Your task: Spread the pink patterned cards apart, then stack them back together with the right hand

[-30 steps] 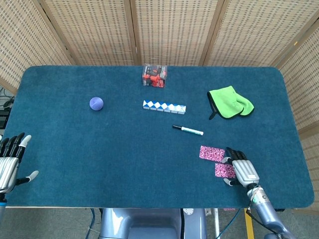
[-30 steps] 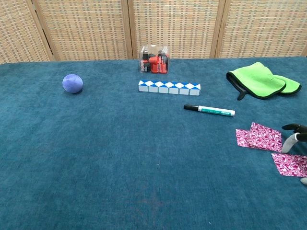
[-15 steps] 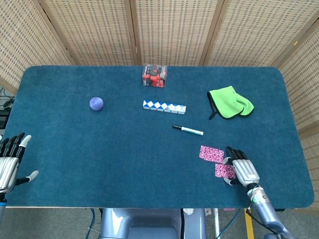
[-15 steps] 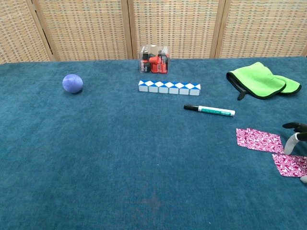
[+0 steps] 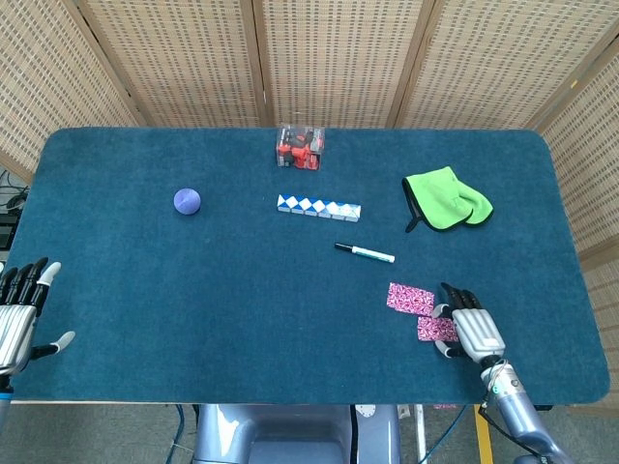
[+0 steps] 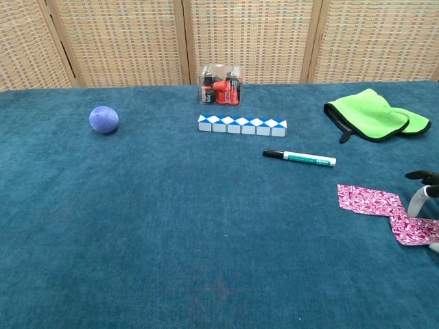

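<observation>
My right robot hand (image 5: 471, 329) lies flat, palm down, near the front right edge of the bench (image 5: 193, 290), fingers partly curled, thumb and index finger on the nearer pink card (image 5: 432, 329). It pinches the card between thumb and index finger. In the chest view only the fingertips (image 6: 418, 203) show at the right border.

The two pink patterned cards touch or overlap at a corner. The far pink card (image 5: 411, 298) lies flat just left and ahead of my right robot hand. The nearer one sits partly under my fingers; its corner touches or slightly overlaps the far card's near right corner, and I can't tell which.

My left robot hand (image 5: 21, 314) is at the front left edge of the bench, fingers spread, holding nothing, well away from everything.

Other items on the bench:
- marker (image 5: 365, 253), just beyond the cards
- green cloth (image 5: 447, 198), back right
- blue-white block strip (image 5: 318, 205), centre
- clear box with red parts (image 5: 300, 147), at the back edge
- purple ball (image 5: 188, 200), left of centre
</observation>
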`<state>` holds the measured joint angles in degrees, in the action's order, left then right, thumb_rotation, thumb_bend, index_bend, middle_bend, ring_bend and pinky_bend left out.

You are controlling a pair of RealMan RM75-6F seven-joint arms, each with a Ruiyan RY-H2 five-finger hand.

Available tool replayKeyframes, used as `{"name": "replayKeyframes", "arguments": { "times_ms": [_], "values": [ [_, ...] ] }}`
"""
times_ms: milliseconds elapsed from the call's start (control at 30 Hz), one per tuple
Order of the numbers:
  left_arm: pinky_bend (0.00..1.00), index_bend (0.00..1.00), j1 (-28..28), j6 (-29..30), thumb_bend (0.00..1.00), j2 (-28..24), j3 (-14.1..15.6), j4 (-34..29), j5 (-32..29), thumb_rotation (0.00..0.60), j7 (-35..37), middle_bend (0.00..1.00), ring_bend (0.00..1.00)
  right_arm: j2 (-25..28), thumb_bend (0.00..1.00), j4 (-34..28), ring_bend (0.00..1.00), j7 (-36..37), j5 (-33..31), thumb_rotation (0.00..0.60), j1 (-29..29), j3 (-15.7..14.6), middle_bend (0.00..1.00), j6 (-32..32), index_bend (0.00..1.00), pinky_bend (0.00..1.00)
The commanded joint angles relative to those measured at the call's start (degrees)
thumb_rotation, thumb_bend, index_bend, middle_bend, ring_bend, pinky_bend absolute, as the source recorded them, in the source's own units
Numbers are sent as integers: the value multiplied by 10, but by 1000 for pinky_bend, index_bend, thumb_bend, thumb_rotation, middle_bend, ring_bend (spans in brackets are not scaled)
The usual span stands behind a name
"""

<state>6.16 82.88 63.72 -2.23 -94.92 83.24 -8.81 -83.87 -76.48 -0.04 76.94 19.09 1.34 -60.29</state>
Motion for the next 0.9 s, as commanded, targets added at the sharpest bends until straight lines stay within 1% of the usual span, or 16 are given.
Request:
{"name": "replayKeyframes", "arguments": {
  "times_ms": [33,333,533,700,900],
  "values": [
    [0,0,0,0,0,0,0,0,0,600,0,0,0,3,344,-4,0,-3,3,600,-2,-2,0,-3,563,44],
    [0,0,0,0,0,-1,0,0,1,600,1,0,0,23,341,-31,0,-10,12,600,-8,-5,0,-17,563,44],
    [0,0,0,0,0,-1,1,0,1,600,1,0,0,29,343,-46,0,-19,10,600,-3,3,0,-19,563,44],
    [0,0,0,-1,0,-1,1,0,1,600,3,0,0,27,343,-67,0,-44,-9,600,15,25,0,-7,563,44],
    [0,0,0,-1,0,-1,1,0,1,600,3,0,0,9,342,-90,0,-101,-52,600,44,58,0,11,563,43]
  ]
}}
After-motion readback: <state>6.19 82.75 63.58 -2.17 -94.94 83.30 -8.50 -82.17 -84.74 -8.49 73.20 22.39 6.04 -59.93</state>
